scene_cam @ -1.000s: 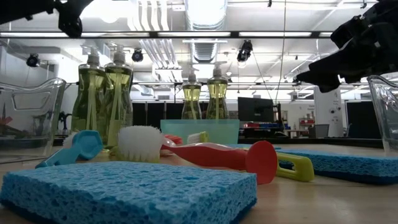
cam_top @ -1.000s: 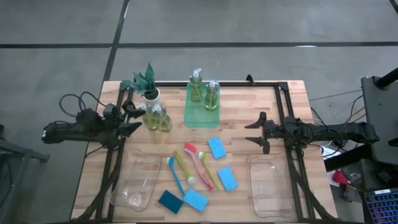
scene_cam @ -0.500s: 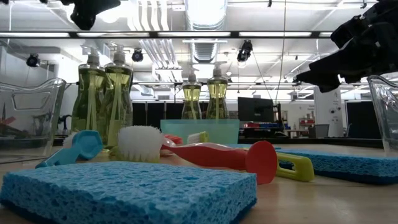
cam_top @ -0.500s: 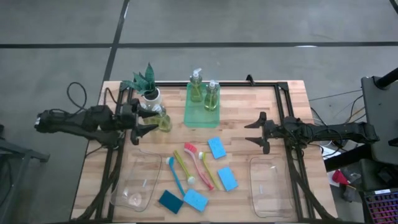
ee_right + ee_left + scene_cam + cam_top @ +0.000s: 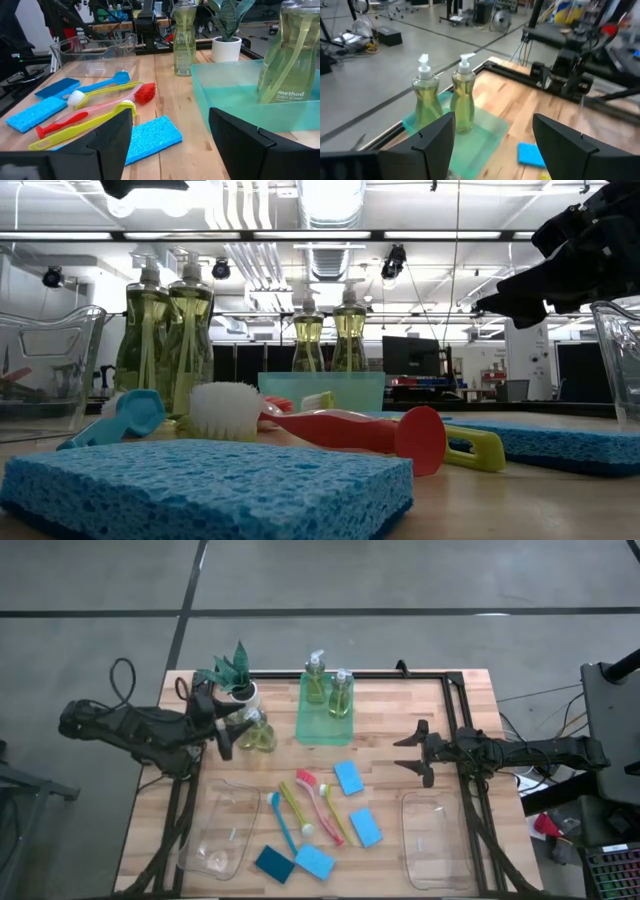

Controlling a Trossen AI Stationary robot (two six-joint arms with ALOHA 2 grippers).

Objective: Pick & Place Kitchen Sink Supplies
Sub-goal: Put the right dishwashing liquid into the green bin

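Observation:
Two pump bottles of yellow-green soap stand on the green tray at the table's far middle. More soap bottles stand beside the plant, partly hidden under my left gripper. That gripper hangs open and high above them with nothing between its fingers, as the left wrist view shows. Blue sponges, a teal sponge and blue, yellow and red brushes lie flat at the near middle. My right gripper waits open at the right.
A spiky green plant in a white pot stands at the far left. One clear bin sits at the near left and another at the near right. A black frame rail runs along the table's far and right sides.
My left gripper has risen, climbing out of the top of the low view, and has tipped up from slanting down to nearly level. It stays open over the bottles by the plant. The bottles, sponges and brushes have not moved.

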